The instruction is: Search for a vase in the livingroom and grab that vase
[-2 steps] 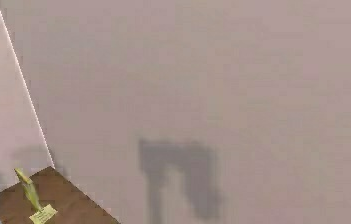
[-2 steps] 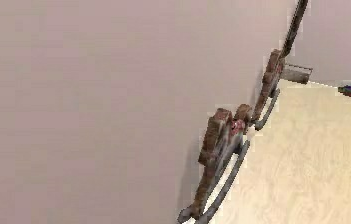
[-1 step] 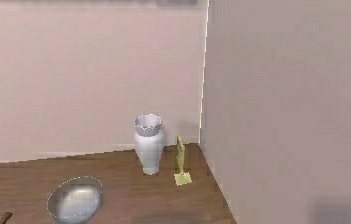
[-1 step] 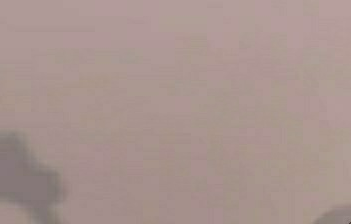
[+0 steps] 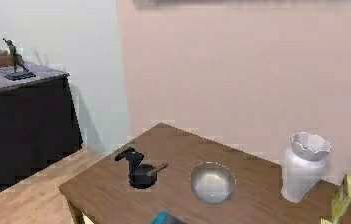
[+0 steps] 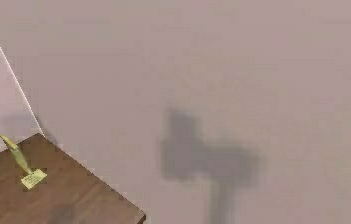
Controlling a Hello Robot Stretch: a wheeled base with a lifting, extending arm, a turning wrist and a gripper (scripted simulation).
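Note:
A white vase (image 5: 304, 167) with a wavy rim stands upright on a brown wooden table (image 5: 183, 155), near the forward view's right edge. On the same table, left of the vase, sit a silver bowl (image 5: 213, 182) and a small dark pot (image 5: 143, 178) with a dark object beside it.
A dark cabinet (image 5: 28, 125) stands at the forward view's left, bearing a small statue (image 5: 16, 60). A yellow upright object (image 5: 340, 198) is at the table's right edge. In the arm side view a yellow object (image 6: 23, 165) stands on the table corner (image 6: 93, 195) before a pink wall.

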